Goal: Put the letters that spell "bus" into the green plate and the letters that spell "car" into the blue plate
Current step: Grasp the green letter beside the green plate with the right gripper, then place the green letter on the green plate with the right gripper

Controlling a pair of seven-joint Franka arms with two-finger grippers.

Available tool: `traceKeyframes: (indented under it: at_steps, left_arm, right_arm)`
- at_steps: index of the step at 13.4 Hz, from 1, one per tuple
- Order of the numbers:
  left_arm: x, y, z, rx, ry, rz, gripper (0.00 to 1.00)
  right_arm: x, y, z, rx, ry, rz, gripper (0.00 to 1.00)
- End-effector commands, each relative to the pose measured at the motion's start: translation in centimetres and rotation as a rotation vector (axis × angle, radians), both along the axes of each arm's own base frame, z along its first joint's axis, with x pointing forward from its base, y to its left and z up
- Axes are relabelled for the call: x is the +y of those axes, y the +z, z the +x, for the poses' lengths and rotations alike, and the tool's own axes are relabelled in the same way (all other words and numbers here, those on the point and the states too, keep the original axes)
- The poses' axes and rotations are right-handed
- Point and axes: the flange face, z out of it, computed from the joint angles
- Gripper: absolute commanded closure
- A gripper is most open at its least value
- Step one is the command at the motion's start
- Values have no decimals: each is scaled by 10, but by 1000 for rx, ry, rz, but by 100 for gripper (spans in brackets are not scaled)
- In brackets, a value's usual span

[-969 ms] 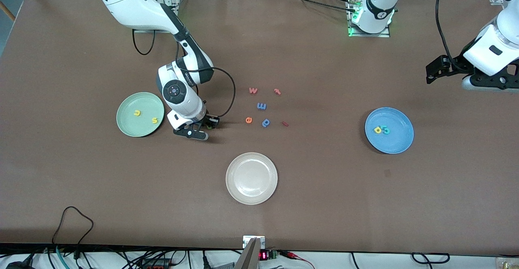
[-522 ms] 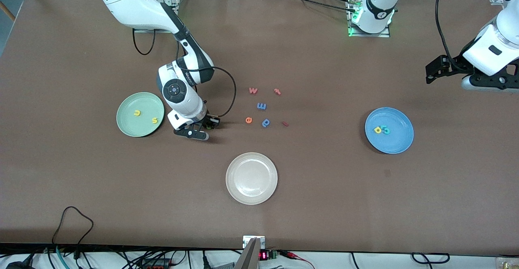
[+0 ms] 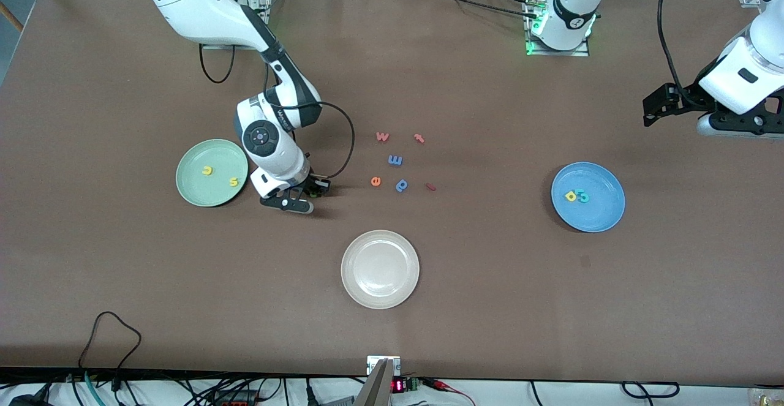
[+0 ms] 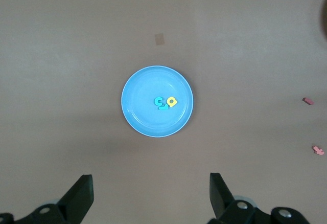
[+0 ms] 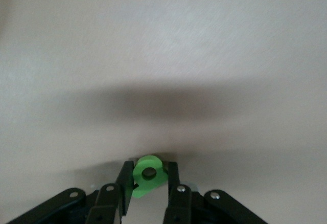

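My right gripper (image 3: 311, 190) is low over the table between the green plate (image 3: 195, 187) and the loose letters, shut on the green "b" (image 5: 148, 176). In the right wrist view the right gripper (image 5: 148, 179) pinches the "b" from both sides, just above the table. The yellow "u" (image 3: 207, 171) and yellow "s" (image 3: 233, 181) lie in the green plate. In the blue plate (image 3: 599, 213) lie the yellow "a" (image 3: 571, 196) and teal letters (image 3: 583, 196), close together. My left gripper (image 3: 656, 109) waits open, high over the left arm's end; its view looks down on the blue plate (image 4: 145, 119).
A cream-white plate (image 3: 380, 253) sits nearer the front camera, mid-table. Loose letters lie mid-table: orange "w" (image 3: 382, 136), red "t" (image 3: 419, 138), blue "m" (image 3: 395, 160), orange "e" (image 3: 375, 180), blue "p" (image 3: 402, 185), a small red piece (image 3: 430, 187). A cable loop (image 3: 110, 326) lies near the front edge.
The right gripper's fingers have closed on the green "b" and the hand has shifted slightly toward the green plate. The left arm has not moved.
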Motion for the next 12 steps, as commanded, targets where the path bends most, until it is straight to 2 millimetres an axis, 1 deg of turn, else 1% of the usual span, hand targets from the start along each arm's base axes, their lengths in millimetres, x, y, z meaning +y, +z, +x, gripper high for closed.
traceKeyframes:
  at_steps: [1, 3, 4, 6, 7, 9, 11, 12]
  left_arm:
    - [0, 7, -4, 2, -19, -23, 0]
    - [0, 7, -4, 2, -19, -23, 0]
    - [0, 7, -4, 2, -19, -23, 0]
    - [0, 7, -4, 2, -19, -23, 0]
    - [0, 7, -4, 2, -19, -23, 0]
    - [0, 7, -4, 2, -19, -23, 0]
    - [0, 7, -4, 2, -19, -23, 0]
    - [0, 7, -4, 2, -19, -23, 0]
  right_arm:
    - [-48, 47, 16, 30, 71, -20, 100]
    - [-88, 61, 19, 81, 113, -33, 100]
    - [-109, 64, 20, 93, 140, -33, 100]
    - [-163, 62, 17, 112, 193, -27, 100]
    - [-185, 58, 14, 124, 209, -24, 100]
    - [-220, 49, 8, 148, 237, -15, 99]
    - [-245, 38, 0, 176, 239, -8, 97]
    - [-252, 35, -3, 186, 241, -5, 93]
